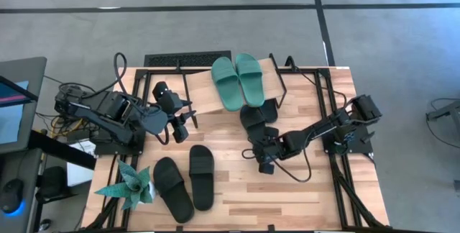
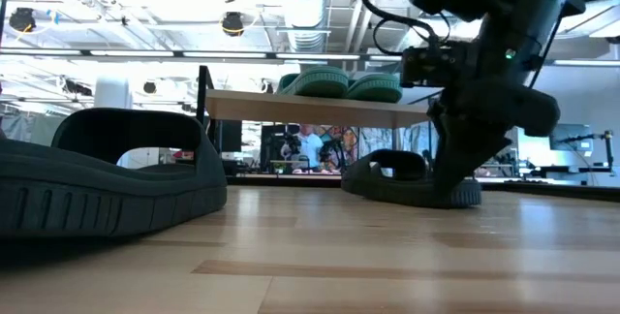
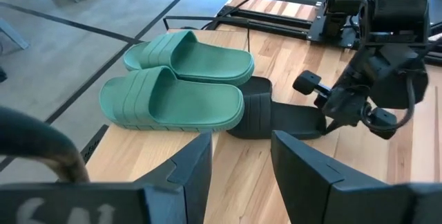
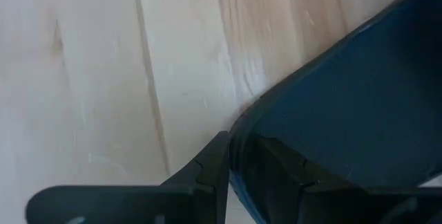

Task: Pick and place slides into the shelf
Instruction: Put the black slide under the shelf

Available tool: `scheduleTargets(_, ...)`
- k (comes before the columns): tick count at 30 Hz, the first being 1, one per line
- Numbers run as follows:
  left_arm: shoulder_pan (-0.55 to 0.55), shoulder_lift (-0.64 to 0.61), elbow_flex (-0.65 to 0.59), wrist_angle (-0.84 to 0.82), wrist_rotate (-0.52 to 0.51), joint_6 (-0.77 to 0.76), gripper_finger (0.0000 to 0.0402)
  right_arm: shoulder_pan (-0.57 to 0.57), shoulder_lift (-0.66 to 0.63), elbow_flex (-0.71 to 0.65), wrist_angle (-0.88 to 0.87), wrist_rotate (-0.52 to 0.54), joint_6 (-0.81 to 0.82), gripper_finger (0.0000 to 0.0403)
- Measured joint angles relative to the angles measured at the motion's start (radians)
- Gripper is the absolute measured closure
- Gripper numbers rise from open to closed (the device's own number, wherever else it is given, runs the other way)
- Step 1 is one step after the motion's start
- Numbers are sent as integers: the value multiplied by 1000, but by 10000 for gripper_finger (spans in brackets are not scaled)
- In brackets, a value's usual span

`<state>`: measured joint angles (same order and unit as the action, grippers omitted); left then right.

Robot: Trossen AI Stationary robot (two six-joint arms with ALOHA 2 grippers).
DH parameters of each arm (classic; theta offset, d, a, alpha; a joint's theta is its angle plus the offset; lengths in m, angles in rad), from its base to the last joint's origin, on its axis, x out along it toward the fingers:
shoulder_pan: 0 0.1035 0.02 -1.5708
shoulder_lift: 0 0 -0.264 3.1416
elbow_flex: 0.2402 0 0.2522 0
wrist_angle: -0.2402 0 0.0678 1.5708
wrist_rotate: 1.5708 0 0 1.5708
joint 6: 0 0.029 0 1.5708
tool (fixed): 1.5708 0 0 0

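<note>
Black pair (image 1: 183, 179): front of desk (image 1: 287, 197), side by side, loose.
Right hand (image 4: 231, 162): clamped on rim of black slide (image 1: 253, 121) lying on the desk at the shelf's edge.
Left hand (image 1: 185, 121): fingers apart, empty, beside shelf (image 1: 205, 93).
Green pair (image 1: 237, 80): on the shelf top.

two slides (image 1: 236, 80) on shelf (image 1: 203, 95)

Two teal slides (image 1: 237, 79), four black slides (image 1: 184, 178)
</note>
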<state>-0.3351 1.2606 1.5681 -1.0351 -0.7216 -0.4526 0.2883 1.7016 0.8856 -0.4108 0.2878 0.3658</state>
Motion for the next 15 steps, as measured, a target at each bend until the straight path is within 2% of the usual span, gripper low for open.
scheduleTargets(15, 0, 0, 0, 0, 6, -7, 262, -147, 0, 37, 10, 10, -112, 337)
